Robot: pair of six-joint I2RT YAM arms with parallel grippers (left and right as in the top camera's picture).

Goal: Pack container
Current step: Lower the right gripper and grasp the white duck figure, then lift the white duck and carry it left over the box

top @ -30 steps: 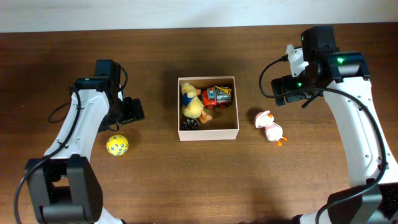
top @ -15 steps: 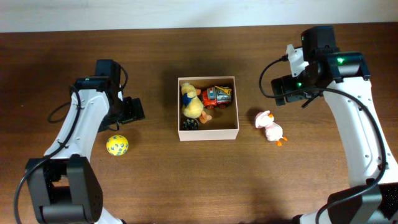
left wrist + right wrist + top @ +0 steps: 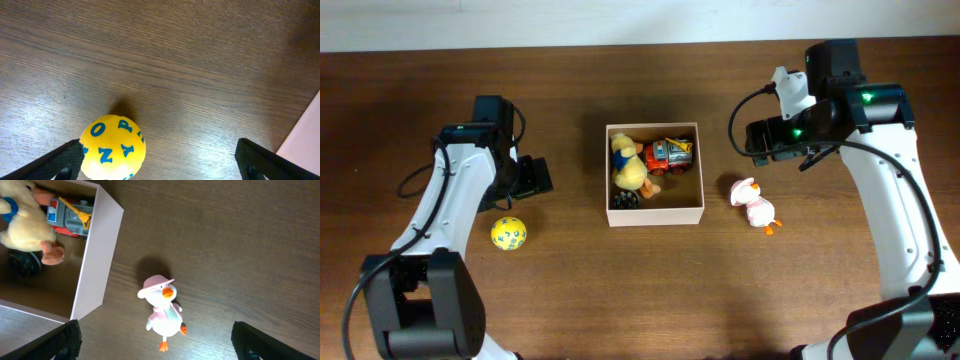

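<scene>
container (image 3: 655,216) front-right: bare floor, you can reach in.
container left: yellow plush (image 3: 629,165) blocks you.
ball (image 3: 508,233): open all round.

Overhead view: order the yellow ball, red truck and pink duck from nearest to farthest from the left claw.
1. Yellow ball, close beside the left claw.
2. Red truck, inside the container.
3. Pink duck, beyond the container's right side.

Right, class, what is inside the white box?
The white box holds a yellow plush duck, a red toy truck and a small dark item. Anything beneath them is covered.
</scene>
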